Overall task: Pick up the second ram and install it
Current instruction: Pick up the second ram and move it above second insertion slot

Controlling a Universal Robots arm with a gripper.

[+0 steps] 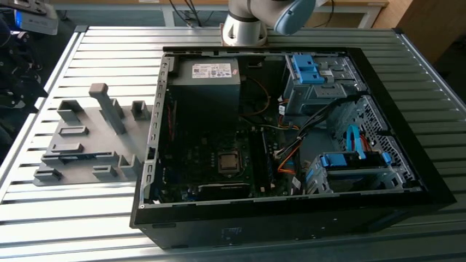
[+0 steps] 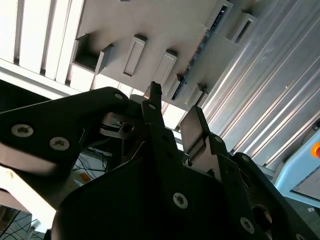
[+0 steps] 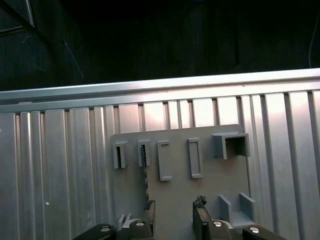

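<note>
— Where is the hand [image 3: 174,207]?
— Over the grey tray [image 3: 220,175], clear of it. Its two black fingers [image 3: 201,216] stand spread, and bare tray shows between them in the first wrist view. The hand is open and grips nothing.
— And the second ram [image 2: 200,49]?
— In the tray. It stands on its long edge among the tray's small grey blocks [image 2: 134,55]. In the second wrist view it is a thin dark strip with blue flecks, running across the tray beyond the fingertips. The hand does not touch it.
— What carries the tray?
— A slatted metal worktop [image 1: 109,218]; the tray lies flat on it.
— And past the tray?
— An open computer case [image 1: 291,229] lies on its side just beside the tray, its circuit board [image 1: 211,164] facing up. On the side of the case away from the tray's length, the arm's base [image 1: 244,30] stands on the worktop.
</note>
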